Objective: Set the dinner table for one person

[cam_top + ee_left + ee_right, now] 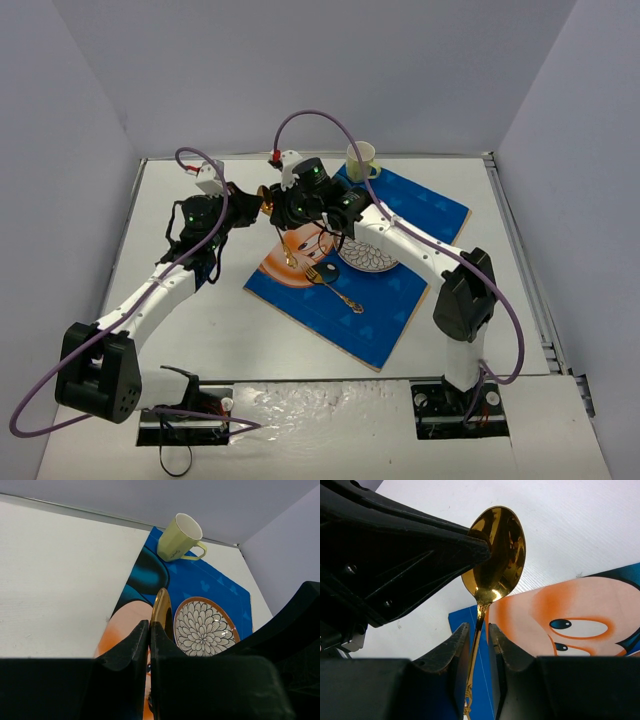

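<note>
Dinner table (250,340) spreads white and flat under both arms, from their bases at the near edge to the far wall, with the place setting laid on its middle and right.

On the left, the left gripper (150,630) is clamped tight on the rim of the bowl of a gold spoon (497,555), holding it in the air above the far left corner of the blue cartoon-mouse placemat (400,310). The handle hangs down into the right gripper (478,627), whose jaws stand nearly closed on either side of it. Thin slivers of background show beside the handle, so I cannot tell whether the pads actually pinch it.

Further right on the placemat lie a gold fork (335,288), then a flower-patterned plate (205,627), with a pale yellow mug (180,537) at the far corner.

This looks like a hand-over of the spoon. To do it well, the right jaws should close squarely on the handle before the left lets go, or the smooth bowl may swing or slip. The spoon then probably belongs flat on the placemat beside the plate.
</note>
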You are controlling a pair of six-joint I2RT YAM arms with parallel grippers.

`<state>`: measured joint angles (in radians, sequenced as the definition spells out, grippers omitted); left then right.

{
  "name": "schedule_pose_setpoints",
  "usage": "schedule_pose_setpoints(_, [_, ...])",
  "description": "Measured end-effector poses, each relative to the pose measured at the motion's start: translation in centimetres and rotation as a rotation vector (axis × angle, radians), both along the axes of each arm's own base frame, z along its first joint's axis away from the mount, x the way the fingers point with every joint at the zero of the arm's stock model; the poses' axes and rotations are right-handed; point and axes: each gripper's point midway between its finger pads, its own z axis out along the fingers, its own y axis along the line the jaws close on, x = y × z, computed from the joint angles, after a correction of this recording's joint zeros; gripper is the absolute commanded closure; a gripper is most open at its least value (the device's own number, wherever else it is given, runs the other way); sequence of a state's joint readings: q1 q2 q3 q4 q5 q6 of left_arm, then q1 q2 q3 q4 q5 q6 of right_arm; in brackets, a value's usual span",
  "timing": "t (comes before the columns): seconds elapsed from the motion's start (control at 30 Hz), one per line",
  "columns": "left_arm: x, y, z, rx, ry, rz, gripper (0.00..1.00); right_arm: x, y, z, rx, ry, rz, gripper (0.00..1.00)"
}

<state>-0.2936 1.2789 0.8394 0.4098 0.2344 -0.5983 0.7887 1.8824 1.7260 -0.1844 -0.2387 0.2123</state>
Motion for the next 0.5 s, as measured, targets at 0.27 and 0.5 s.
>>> schedule_pose_setpoints(0.27, [0.0,-0.4,0.5,-0.016,-0.015,-0.006,1.0,-0.1,0.4,-1.4,-0.018,0.021,0.008,0.88])
schedule_pose_setpoints(0.5, [0.0,-0.5,0.8,-0.023,-0.024,-0.005,0.93,0.4,0.0,-1.6,-0.028,0.014,-0.018,1.0])
